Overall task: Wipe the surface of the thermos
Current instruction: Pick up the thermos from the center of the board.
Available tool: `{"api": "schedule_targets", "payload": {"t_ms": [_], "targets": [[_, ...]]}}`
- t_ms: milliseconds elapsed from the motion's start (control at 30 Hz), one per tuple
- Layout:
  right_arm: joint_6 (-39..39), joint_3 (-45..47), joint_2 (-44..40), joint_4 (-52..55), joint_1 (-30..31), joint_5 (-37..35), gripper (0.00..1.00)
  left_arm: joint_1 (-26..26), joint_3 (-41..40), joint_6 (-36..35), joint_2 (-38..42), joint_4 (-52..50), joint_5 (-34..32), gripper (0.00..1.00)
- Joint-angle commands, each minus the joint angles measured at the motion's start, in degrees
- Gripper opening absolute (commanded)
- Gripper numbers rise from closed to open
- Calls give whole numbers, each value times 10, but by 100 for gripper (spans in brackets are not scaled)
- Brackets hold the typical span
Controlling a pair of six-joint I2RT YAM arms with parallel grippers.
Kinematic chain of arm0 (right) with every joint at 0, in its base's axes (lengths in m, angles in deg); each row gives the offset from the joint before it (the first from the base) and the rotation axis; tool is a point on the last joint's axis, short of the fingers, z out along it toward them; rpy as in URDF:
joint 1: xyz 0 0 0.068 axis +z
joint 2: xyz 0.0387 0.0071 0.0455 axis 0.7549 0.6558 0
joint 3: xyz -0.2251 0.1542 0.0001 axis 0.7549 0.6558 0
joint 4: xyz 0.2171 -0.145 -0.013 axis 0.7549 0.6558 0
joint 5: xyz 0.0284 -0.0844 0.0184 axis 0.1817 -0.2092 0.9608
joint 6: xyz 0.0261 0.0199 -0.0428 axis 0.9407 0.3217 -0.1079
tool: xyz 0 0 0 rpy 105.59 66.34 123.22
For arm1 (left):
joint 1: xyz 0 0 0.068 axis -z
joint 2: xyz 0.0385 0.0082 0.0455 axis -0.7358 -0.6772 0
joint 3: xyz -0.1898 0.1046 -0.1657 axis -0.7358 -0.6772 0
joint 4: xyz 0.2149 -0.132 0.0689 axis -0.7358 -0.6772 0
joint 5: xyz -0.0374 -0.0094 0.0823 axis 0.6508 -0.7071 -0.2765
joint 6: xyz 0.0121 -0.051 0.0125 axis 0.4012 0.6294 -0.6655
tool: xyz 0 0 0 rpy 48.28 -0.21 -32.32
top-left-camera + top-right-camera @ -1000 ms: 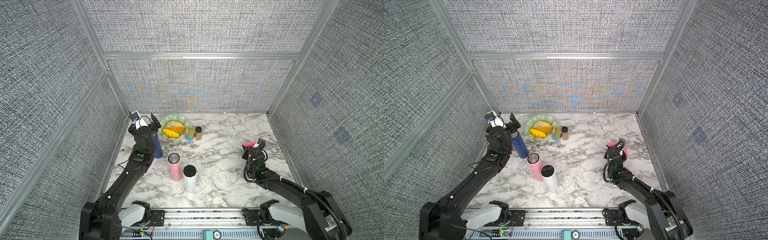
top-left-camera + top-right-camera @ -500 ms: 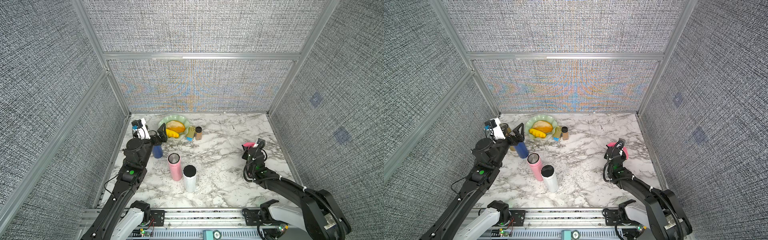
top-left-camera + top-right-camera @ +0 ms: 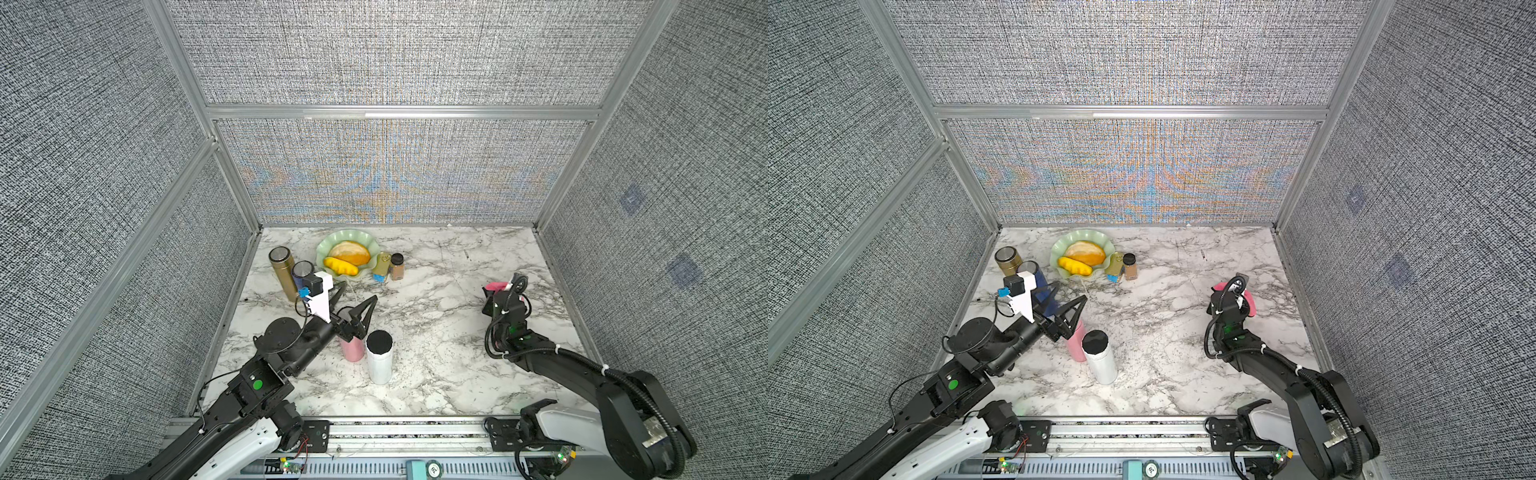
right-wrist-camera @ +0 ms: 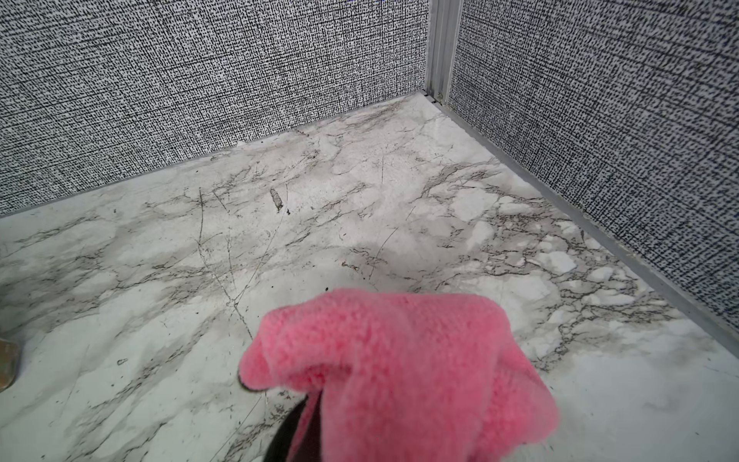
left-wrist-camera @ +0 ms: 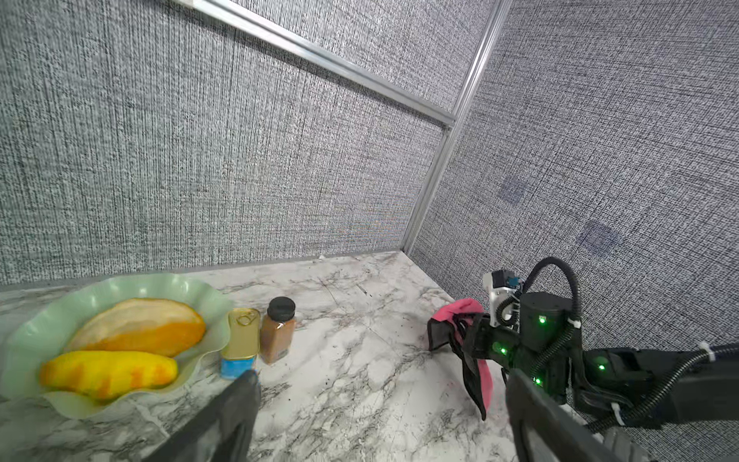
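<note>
Several thermoses stand left of centre in both top views: gold (image 3: 282, 270) (image 3: 1008, 259), blue (image 3: 302, 271) (image 3: 1040, 282), pink (image 3: 352, 351) (image 3: 1075, 347), and white with a black lid (image 3: 379, 357) (image 3: 1100, 357). My left gripper (image 3: 360, 291) (image 3: 1071, 291) (image 5: 380, 400) hangs open over the pink thermos, covering its top, with nothing between its fingers (image 5: 236, 404). At the right, my right gripper (image 3: 505, 286) (image 3: 1235, 286) is shut on a pink cloth (image 3: 496, 286) (image 3: 1250, 301) (image 5: 456, 310) (image 4: 392, 360) just above the table. The cloth hides its fingertips.
A green plate (image 3: 324, 249) (image 5: 208, 296) with yellow and orange food sits at the back. Beside it are a tin can (image 3: 381, 266) (image 5: 242, 332) and a brown spice jar (image 3: 397, 266) (image 5: 278, 330). Grey walls close in the marble table (image 3: 436, 332).
My left arm has pulled back from the blue thermos toward the front and now sits over the pink one, uncovering the gold thermos. The right arm with the cloth has not moved.
</note>
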Motion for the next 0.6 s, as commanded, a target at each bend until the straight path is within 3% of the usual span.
{"api": "schedule_targets", "payload": {"t_ms": [0, 233, 400, 567], "targets": [[7, -6, 6, 3, 1, -13, 0, 54, 9, 19, -33, -15, -68, 90], [7, -20, 21, 11, 0, -13, 0, 243, 47, 68, -94, -80, -311, 86], [6, -23, 23, 12, 1, -13, 0, 309, 74, 115, -145, -125, -378, 86], [7, -18, 18, 10, 1, -11, 0, 322, 75, 151, -158, -163, -400, 86]]}}
